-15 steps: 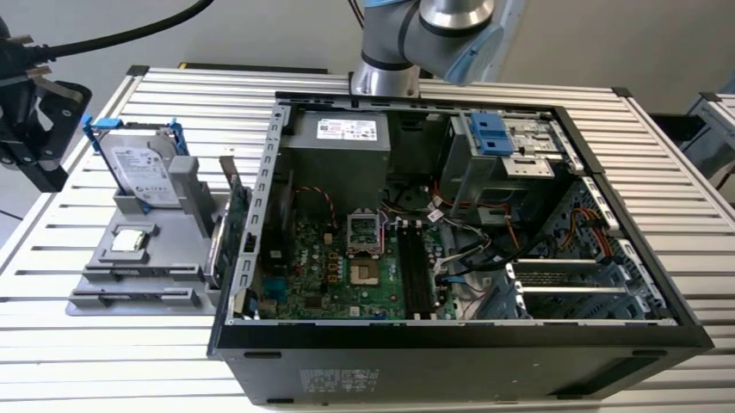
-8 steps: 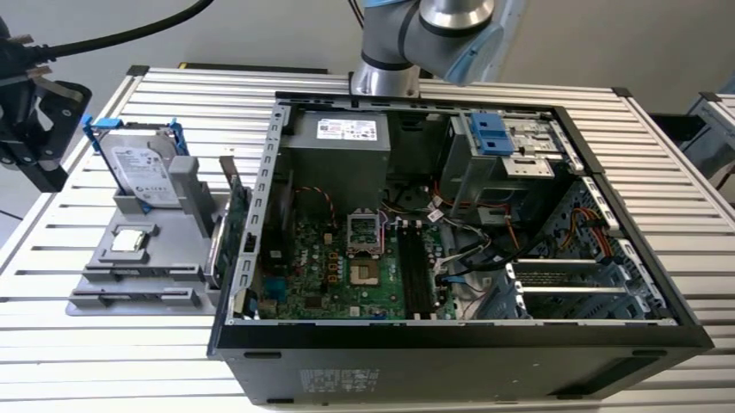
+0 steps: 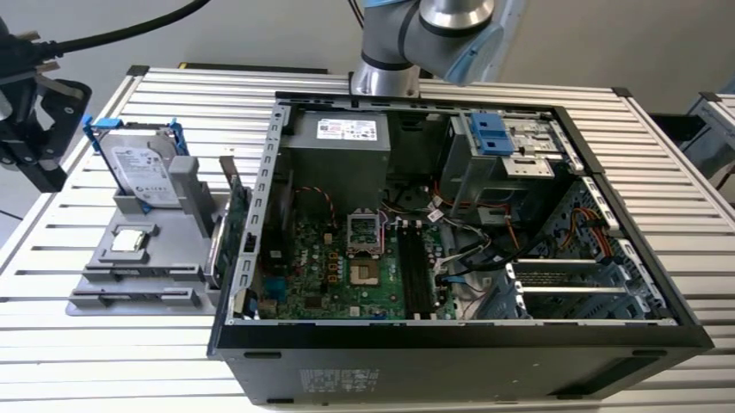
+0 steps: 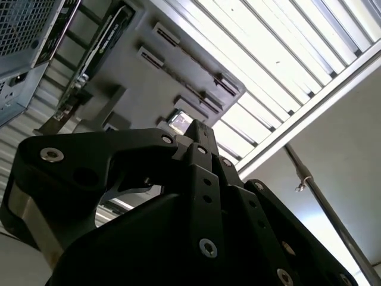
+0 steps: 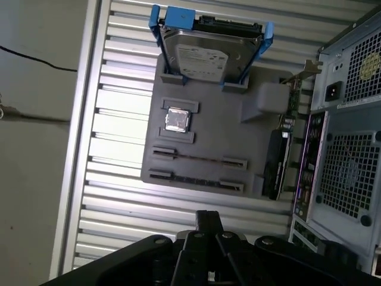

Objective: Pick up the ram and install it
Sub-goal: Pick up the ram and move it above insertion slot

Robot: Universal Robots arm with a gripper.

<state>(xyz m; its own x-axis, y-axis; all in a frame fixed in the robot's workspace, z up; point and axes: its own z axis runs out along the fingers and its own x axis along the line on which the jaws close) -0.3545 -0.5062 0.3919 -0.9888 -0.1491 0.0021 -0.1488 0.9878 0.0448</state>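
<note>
Slatted aluminium bench carries everything, with bare slats open along the exterior view's left and front edges. At that view's far left the gripper hangs above the bench, clear of the grey tray. In both wrist views its fingers look pressed together at the tips, with nothing between them and touching nothing. On the tray a hard drive stands upright in a blue frame and a processor chip lies flat. The ram sits edge-on in the slotted row beside that chip, well apart from the fingers. Just right of the tray, an expansion card stands close against the open computer case. The case's walls rise around the motherboard and its dark memory slots.
</note>
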